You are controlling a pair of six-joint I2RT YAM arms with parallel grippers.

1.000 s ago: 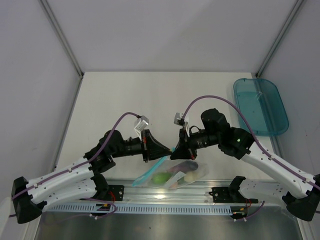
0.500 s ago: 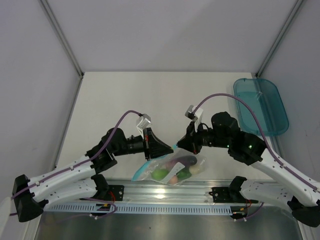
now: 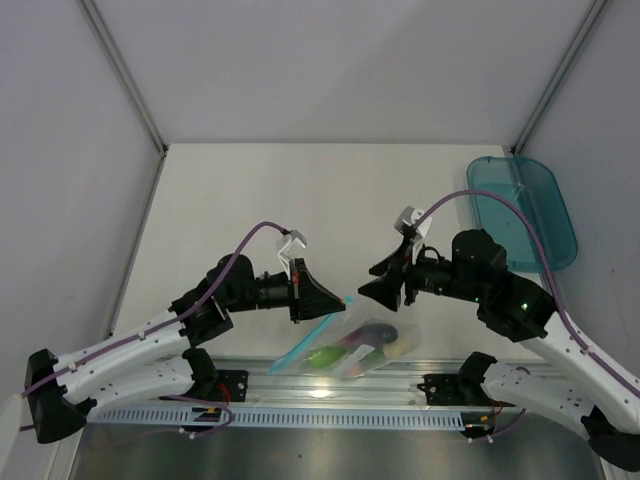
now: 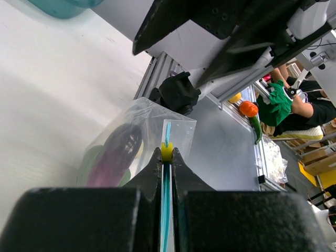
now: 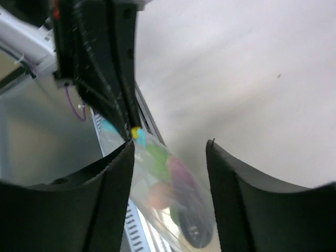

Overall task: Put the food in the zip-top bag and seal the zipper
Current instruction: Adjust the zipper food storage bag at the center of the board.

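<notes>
The left gripper [image 4: 166, 153] is clamping the zipper [image 4: 167, 130] of the zip-top bag [image 3: 375, 343] carrying toy food [image 3: 325, 356]. The right gripper [image 3: 367, 285] is hovering open nearby.

No writing, label, brand or number can be read anywhere in these views.
</notes>
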